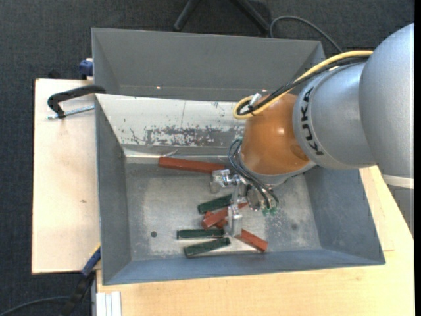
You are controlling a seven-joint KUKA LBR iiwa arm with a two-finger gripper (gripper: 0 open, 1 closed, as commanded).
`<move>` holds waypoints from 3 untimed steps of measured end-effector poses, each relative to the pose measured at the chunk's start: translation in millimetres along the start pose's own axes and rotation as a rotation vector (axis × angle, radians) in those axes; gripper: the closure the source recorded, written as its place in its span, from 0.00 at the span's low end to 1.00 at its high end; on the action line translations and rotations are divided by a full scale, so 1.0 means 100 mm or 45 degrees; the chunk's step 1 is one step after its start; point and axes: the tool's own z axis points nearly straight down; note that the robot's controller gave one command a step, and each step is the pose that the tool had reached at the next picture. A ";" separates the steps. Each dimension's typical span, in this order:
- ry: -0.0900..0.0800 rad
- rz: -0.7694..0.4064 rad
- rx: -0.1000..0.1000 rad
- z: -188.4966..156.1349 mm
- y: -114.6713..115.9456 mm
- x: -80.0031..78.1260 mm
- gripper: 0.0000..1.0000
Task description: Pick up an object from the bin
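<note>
Six flat strips lie on the floor of the bin (108, 196), all clear of its left wall. Leftmost is a long red-brown strip (186, 165), lying apart from the others near the back wall. Toward the front are the upper dark green strip (196, 233) and the lower dark green strip (206, 247), roughly parallel and close together. Behind them, a tilted dark green strip (214, 205) has a short red piece (212, 220) just beneath it; touching or overlapping, cannot resolve which. The gripper (232, 224) is down in this cluster, its tip just beside the short red piece. Whether it is spread or pressed together cannot be told, and no hold can be confirmed. Just right of it, a red strip (254, 241) angles toward the front wall. The orange wrist cover (273, 140) sits above. Judgement: the short red piece is the likely target. Take it across its narrow width, seat low, close fully, then lift straight so neighbouring strips are not dragged
</note>
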 end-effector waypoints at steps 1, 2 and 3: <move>-0.003 -0.001 0.001 -0.01 0.00 -0.01 0.00; -0.003 -0.001 0.001 -0.01 0.01 -0.01 1.00; -0.020 -0.002 0.002 -0.86 0.01 -0.04 1.00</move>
